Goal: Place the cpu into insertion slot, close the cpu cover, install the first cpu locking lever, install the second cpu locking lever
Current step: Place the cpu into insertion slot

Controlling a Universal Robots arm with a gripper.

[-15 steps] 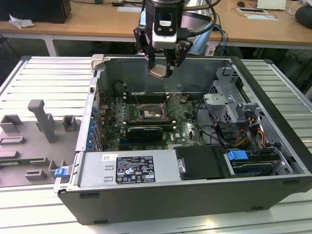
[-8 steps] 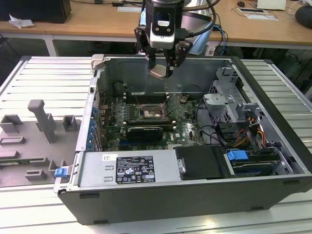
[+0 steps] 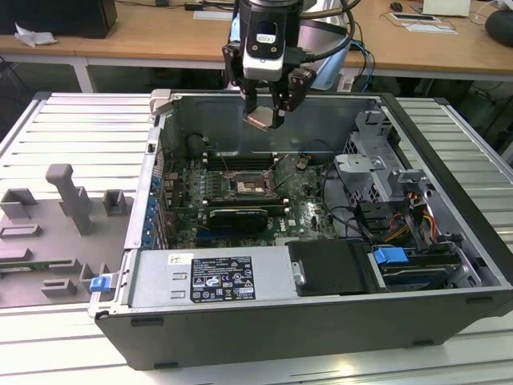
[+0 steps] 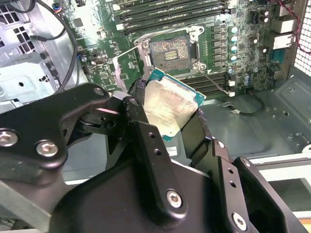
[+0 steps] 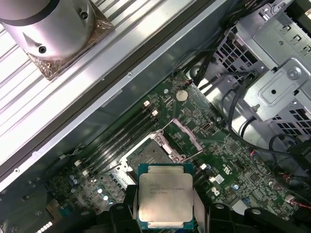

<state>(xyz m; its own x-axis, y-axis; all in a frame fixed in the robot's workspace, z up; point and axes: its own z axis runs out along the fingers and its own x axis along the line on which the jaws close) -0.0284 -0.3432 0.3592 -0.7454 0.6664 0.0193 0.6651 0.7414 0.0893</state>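
- Clamped with the jaws on two opposite edges of the chip (image 3: 262, 119), its pale metal top showing in both wrist views.
- Held in the air well above the socket (image 3: 247, 184), touching nothing but the jaws.
- Tilted against the socket's flat face, as seen in the exterior view and the second wrist view.
- Open at the socket: dark centre bare, with the cover plate (image 5: 184, 132) swung up and standing at one edge of the socket.
- Just beside the socket, on two opposite sides, long memory slots (image 4: 170, 12).
- Around the socket, a green board (image 3: 309, 216) on the floor of an open computer case (image 3: 321, 329), lying on a ribbed metal counter (image 3: 80, 128).
- Well apart from the socket, outside the case toward the exterior view's left, grey fixture blocks (image 3: 72, 196).
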